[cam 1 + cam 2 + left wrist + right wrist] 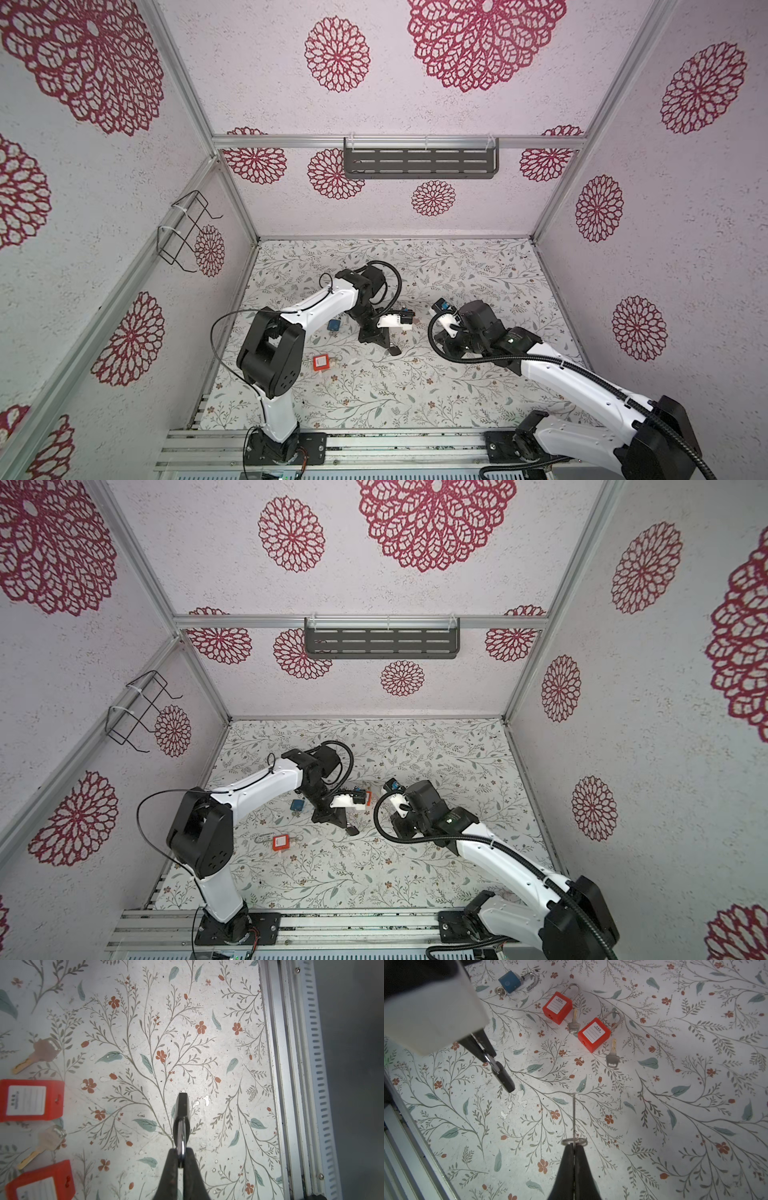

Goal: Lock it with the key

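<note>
Red padlocks, keys, blue padlock lie apart frm black padlock.

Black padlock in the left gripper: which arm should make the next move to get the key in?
Right, probably. The right gripper is shut on the key, its blade sticking out free; the left gripper is shut on the shackle of the black padlock and can just hold it steady.
</note>
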